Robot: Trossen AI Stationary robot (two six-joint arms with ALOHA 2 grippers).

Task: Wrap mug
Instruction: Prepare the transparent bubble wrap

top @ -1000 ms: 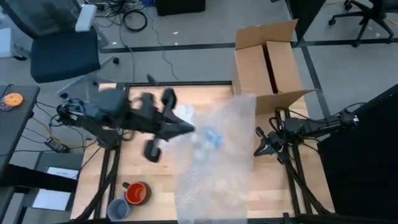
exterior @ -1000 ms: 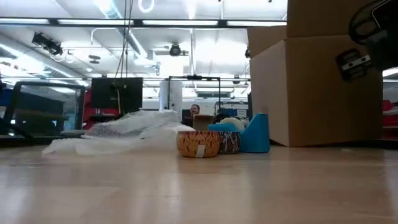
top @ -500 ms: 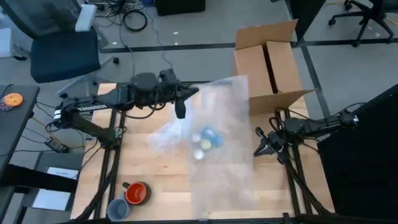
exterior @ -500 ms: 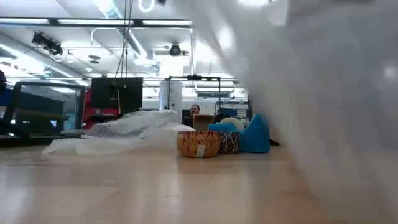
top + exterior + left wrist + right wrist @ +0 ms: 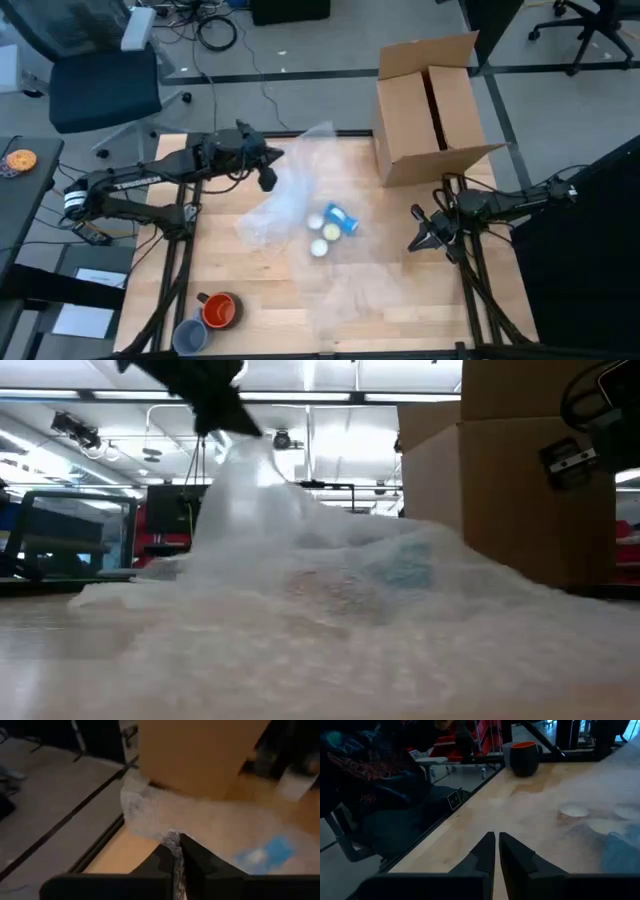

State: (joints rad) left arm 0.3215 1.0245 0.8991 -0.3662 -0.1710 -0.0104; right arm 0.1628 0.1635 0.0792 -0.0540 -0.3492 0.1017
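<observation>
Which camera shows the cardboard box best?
The high view: the box shows whole, flaps open, at the table's far right. The low view shows only its side; the left wrist view a blurred part; the right wrist view none.

An overhead camera looks straight down on the whole table (image 5: 250, 300). A second sits at tabletop height, close behind the bubble wrap (image 5: 330, 610), facing the cardboard box (image 5: 520, 490) and the room beyond. Each wrist camera looks past its own fingers, only the right one near the wood. Overhead, low and left wrist views share the wrap and box.
</observation>
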